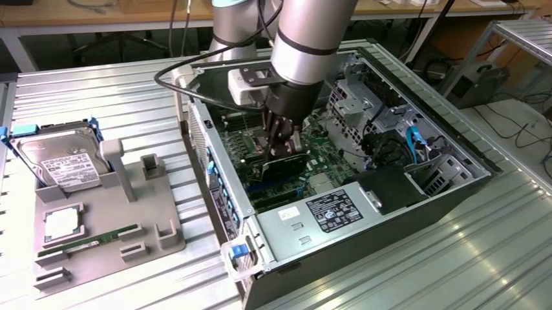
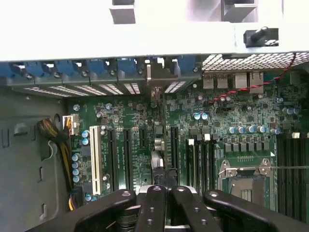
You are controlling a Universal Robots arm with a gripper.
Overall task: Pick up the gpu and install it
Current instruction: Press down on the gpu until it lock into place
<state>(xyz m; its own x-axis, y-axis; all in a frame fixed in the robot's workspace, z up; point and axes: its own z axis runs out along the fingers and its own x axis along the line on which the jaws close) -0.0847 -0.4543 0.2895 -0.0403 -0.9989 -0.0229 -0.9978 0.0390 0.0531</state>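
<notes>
The gripper (image 1: pixel 285 154) is reached down inside the open computer case (image 1: pixel 448 194), which lies on its side on the ribbed metal tabletop (image 1: pixel 121 97). Its dark fingers (image 1: pixel 278 132) are drawn close together around the top edge of the gpu (image 1: pixel 285 169) — a flat dark card hanging directly beneath them, edge down toward the motherboard (image 1: pixel 324 155). The card's lower edge sits at or just above the green board among the expansion slots; whether it is already seated cannot be told from the exterior view.

In the wrist view the fingers (image 2: pixel 154 208) show as black ribbed bars bunched side by side, with a sliver of the card's edge (image 2: pixel 164 166) between them and the motherboard (image 2: pixel 217 125) spread out beyond. The white slot (image 2: pixel 95 154) and dark slots (image 2: pixel 126 154) lie just beside the card's line, and the blue slot clips (image 2: pixel 96 67) run along the case's rear wall.

To the exterior view's left, well apart from the case, a grey parts holder (image 1: pixel 129 213) rests on the tabletop, carrying a hard drive (image 1: pixel 64 161) standing upright, a processor (image 1: pixel 63 223) lying flat and a green memory stick (image 1: pixel 90 240). The power supply (image 1: pixel 332 213) fills the near end of the case.
</notes>
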